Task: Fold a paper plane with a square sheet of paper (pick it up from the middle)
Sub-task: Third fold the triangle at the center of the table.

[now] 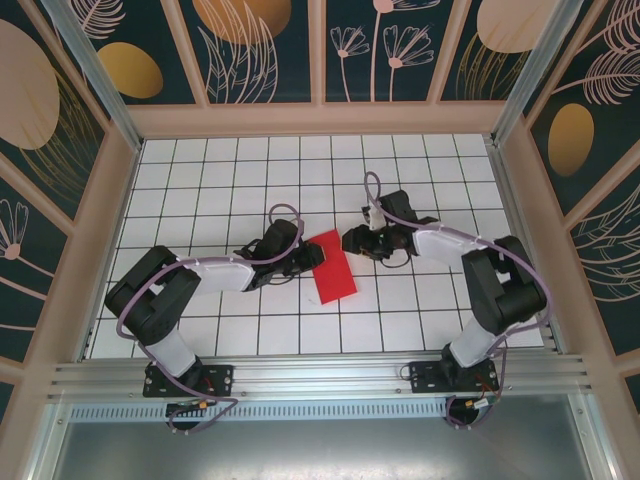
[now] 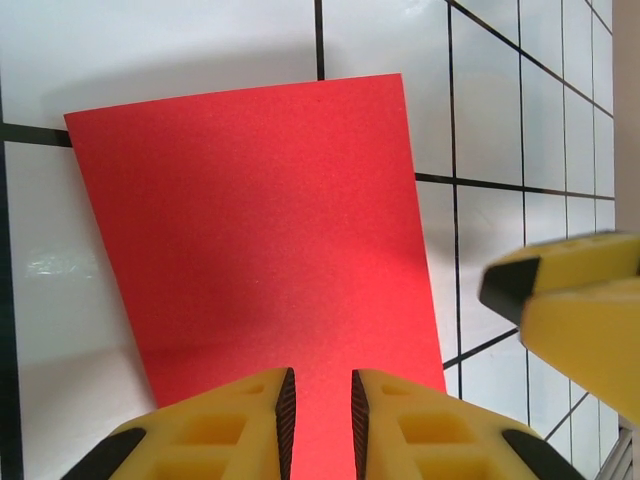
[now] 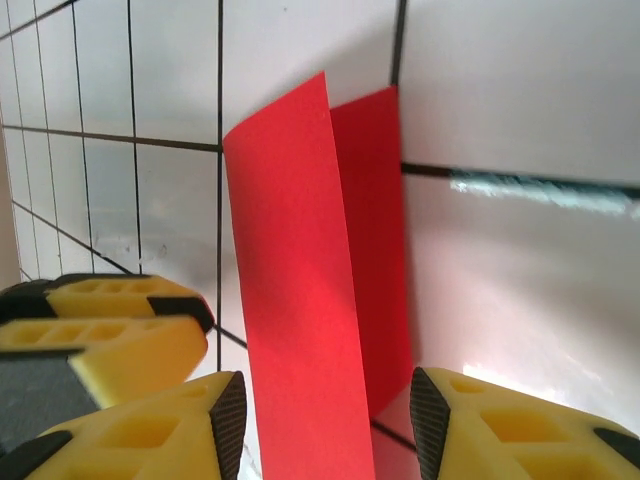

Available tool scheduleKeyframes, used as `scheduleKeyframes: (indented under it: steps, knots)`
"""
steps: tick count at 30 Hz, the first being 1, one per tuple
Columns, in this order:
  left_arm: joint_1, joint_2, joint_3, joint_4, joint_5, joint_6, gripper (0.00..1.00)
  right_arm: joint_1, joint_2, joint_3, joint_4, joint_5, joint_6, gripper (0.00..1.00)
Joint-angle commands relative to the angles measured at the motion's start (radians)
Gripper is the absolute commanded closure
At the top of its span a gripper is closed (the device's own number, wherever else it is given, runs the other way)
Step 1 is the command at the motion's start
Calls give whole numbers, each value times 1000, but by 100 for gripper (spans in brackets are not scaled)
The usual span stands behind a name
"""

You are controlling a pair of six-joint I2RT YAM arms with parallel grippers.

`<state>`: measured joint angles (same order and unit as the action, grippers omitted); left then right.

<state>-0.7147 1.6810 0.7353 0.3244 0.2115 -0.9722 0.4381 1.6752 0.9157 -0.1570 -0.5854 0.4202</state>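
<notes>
Left tool (image 2: 320, 400) low, narrowly parted over red sheet (image 2: 260, 230), right tool (image 3: 325, 410) spread astride raised flap (image 3: 290, 260)

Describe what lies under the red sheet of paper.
The white grid table lies under the red sheet; a second red layer shows beneath its lifted flap. The tiles it covers are hidden.

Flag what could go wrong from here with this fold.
1. The right end effector stands open around the red sheet of paper, whose upper flap is lifted: the fold may spring back.
2. The left end effector sits close beside it: they could collide.
</notes>
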Motion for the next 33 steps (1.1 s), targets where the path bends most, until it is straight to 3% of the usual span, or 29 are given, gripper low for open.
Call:
scheduleKeyframes:
  steps: [1, 3, 8, 11, 15, 20, 25, 33]
  knots:
    - [-5, -33, -17, -20, -20, 12, 76, -2, 86, 76, -76, -81, -119, 50]
    - [-5, -43, -22, -25, -23, 16, 75, -2, 133, 105, -83, -87, -120, 51]
    - [-6, -75, -37, -25, -20, 40, 73, 2, 159, 101, -27, -153, -94, 67]
    - [-11, -93, -45, -24, -14, 74, 71, -1, 133, 62, 14, -140, -50, 81]
    - [-37, -138, -55, -29, -25, 151, 66, -3, 83, -15, 93, -76, 74, 91]
    - [-119, -226, -74, -114, -148, 311, 56, 2, 8, -107, 211, -25, 248, 93]
    - [-234, -268, -80, -190, -253, 451, 47, 13, -1, -112, 222, -1, 299, 93]
    - [-416, -157, 27, -285, -427, 583, 34, 30, 9, -101, 205, 23, 303, 93]
